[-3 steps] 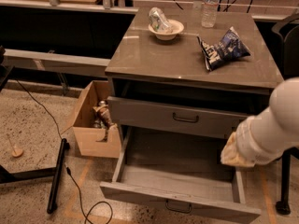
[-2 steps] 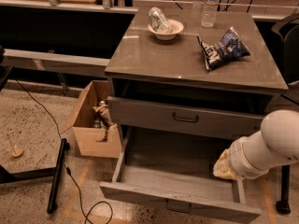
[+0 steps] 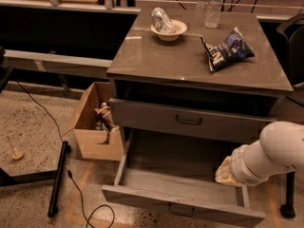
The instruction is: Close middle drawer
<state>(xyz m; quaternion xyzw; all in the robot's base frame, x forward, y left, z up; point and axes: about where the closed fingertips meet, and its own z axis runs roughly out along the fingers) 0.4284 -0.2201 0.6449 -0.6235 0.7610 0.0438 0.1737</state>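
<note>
Grey metal cabinet (image 3: pixel 190 65) at centre of view, taken as reference for all positions.

Middle drawer (image 3: pixel 142 196) pulled far out of the cabinet front toward the camera. Low front panel nearest, small dark bail handle (image 3: pixel 180 211) at panel centre. Top drawer (image 3: pixel 156 118) directly above, taller-fronted, standing slightly proud of the cabinet face.

White arm (image 3: pixel 273 151) entering from the right of the cabinet, angled down and left over the right side wall of the middle drawer. Gripper (image 3: pixel 224 172) at the arm's end, seen as a tan bulk low against that right wall, within the opened drawer — shut, but whether it holds or touches anything cannot be told.

On the cabinet top: white bowl (image 3: pixel 168 31) toward rear left, crumpled silvery object (image 3: pixel 160 19) resting in it. Clear water bottle (image 3: pixel 214 6) upright at rear right. Dark blue snack bag (image 3: pixel 229 49) lying right of centre, apart from the bowl.

Left of the cabinet, on the speckled floor: open cardboard box (image 3: pixel 92 144) just beside the cabinet's left side, assorted items inside. Farther left, black bar (image 3: pixel 58 177) lying flat, black cable (image 3: pixel 80 194) trailing past it.
</note>
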